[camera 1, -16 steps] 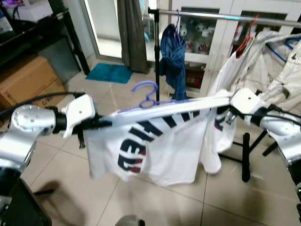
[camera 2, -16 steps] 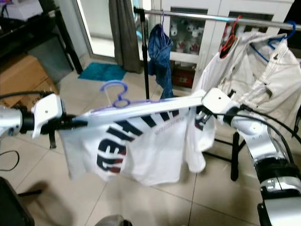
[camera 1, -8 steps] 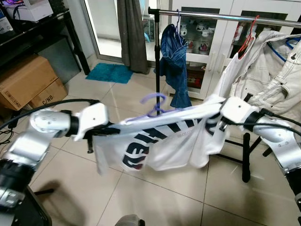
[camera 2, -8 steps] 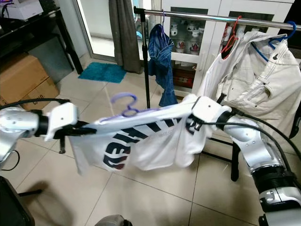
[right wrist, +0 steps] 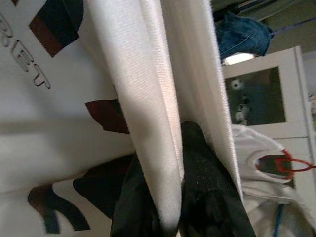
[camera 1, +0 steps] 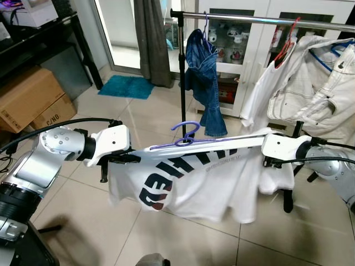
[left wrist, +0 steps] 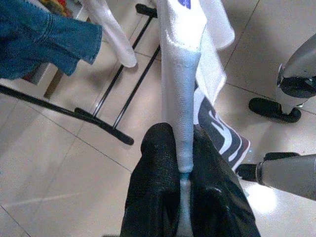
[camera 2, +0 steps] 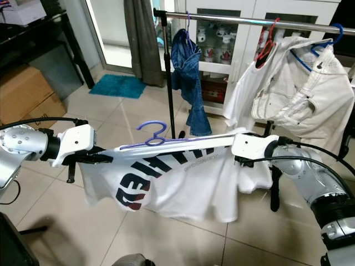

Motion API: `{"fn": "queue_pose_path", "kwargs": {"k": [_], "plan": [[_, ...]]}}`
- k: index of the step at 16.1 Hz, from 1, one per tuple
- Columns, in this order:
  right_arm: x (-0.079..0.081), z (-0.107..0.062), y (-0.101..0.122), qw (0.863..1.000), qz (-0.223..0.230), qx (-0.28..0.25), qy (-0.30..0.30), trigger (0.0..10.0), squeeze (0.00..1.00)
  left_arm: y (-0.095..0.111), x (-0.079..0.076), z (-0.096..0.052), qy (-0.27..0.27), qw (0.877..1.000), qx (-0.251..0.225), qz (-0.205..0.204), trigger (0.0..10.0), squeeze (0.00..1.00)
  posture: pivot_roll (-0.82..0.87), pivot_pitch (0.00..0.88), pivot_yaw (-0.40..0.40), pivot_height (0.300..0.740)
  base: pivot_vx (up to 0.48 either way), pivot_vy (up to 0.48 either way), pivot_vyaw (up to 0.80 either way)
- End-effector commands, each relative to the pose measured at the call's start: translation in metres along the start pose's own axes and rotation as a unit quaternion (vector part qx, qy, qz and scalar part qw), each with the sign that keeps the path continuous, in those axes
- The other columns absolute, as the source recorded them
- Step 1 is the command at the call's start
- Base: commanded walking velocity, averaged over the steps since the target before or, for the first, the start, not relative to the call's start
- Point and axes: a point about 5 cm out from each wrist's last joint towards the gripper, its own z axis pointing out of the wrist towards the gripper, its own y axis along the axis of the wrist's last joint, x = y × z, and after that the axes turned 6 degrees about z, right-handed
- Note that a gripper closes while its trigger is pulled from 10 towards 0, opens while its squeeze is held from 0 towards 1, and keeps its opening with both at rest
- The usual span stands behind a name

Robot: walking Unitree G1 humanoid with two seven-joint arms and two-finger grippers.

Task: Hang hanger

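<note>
A white T-shirt with dark lettering hangs on a purple hanger, whose hook sticks up above the collar. My left gripper is shut on one shoulder of the shirt, and my right gripper is shut on the other. The shirt is stretched nearly level between them. Fabric is pinched between the black fingers in the left wrist view and between the fingers in the right wrist view. The clothes rail runs across well above and beyond the hanger.
On the rail hang a denim garment, a red hanger with a white top, and a white jacket. The rack's black pole and foot stand close. Cardboard boxes sit left, a teal mat beyond.
The shirt slanted between the grippers half a second ago and is now nearly level. My right gripper has dropped lower.
</note>
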Motion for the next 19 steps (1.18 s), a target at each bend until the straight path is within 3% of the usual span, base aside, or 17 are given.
{"fn": "queue_pose_path", "kwargs": {"k": [1, 5, 9, 11, 13, 14, 16, 17, 18, 19], "plan": [[-0.02, -0.01, -0.017, 0.998, -0.001, 0.049, -0.046, 0.0, 0.0, -0.02, -0.001, -0.012, 0.009, 0.997, 0.063, -0.037, 0.0, 0.0, 0.15, 0.0, 0.08, 0.74, 0.0, 0.0, 0.0], [-0.028, -0.006, -0.003, 0.996, -0.028, 0.015, -0.079, 0.0, 0.0, -0.024, -0.002, -0.005, -0.002, 0.995, 0.092, -0.048, 0.0, 0.0, 0.15, 0.0, 0.081, 0.74, 0.0, 0.0, 0.0], [-0.029, -0.005, 0.037, 0.99, 0.058, -0.101, -0.084, 0.0, 0.0, -0.009, 0.01, 0.012, 0.039, 0.997, 0.06, -0.03, 0.0, 0.0, 0.14, 0.0, 0.081, 0.74, 0.0, 0.0, 0.0], [-0.021, -0.005, 0.044, 0.991, 0.047, -0.111, -0.053, 0.0, 0.0, -0.007, 0.009, 0.019, 0.026, 0.997, 0.06, -0.028, 0.0, 0.0, 0.14, 0.0, 0.081, 0.74, 0.0, 0.0, 0.0], [-0.02, -0.007, 0.038, 0.995, 0.02, -0.087, -0.051, 0.0, 0.0, -0.005, 0.009, 0.02, 0.012, 0.998, 0.062, -0.024, 0.0, 0.0, 0.13, 0.0, 0.078, 0.74, 0.0, 0.0, 0.0], [-0.019, -0.009, 0.031, 0.997, 0.007, -0.065, -0.041, 0.0, 0.0, -0.003, 0.015, 0.017, 0.022, 0.998, 0.062, -0.014, 0.0, 0.0, 0.13, 0.0, 0.08, 0.74, 0.0, 0.0, 0.0], [0.003, -0.009, 0.023, 0.999, -0.005, -0.045, 0.024, 0.0, 0.0, 0.009, 0.035, -0.001, 0.04, 0.998, 0.055, 0.005, 0.0, 0.0, 0.13, 0.0, 0.074, 0.74, 0.0, 0.0, 0.0], [0.009, -0.008, 0.023, 0.998, -0.007, -0.045, 0.036, 0.0, 0.0, 0.012, 0.037, -0.005, 0.034, 0.998, 0.056, 0.01, 0.0, 0.0, 0.14, 0.0, 0.072, 0.74, 0.0, 0.0, 0.0], [0.015, -0.007, 0.023, 0.998, -0.004, -0.045, 0.042, 0.0, 0.0, 0.015, 0.039, -0.011, 0.015, 0.998, 0.062, 0.014, 0.0, 0.0, 0.14, 0.0, 0.072, 0.74, 0.0, 0.0, 0.0], [0.014, -0.005, 0.024, 0.998, -0.001, -0.044, 0.037, 0.0, 0.0, 0.011, 0.033, -0.017, -0.038, 0.995, 0.087, 0.014, 0.0, 0.0, 0.14, 0.0, 0.074, 0.74, 0.0, 0.0, 0.0]]}}
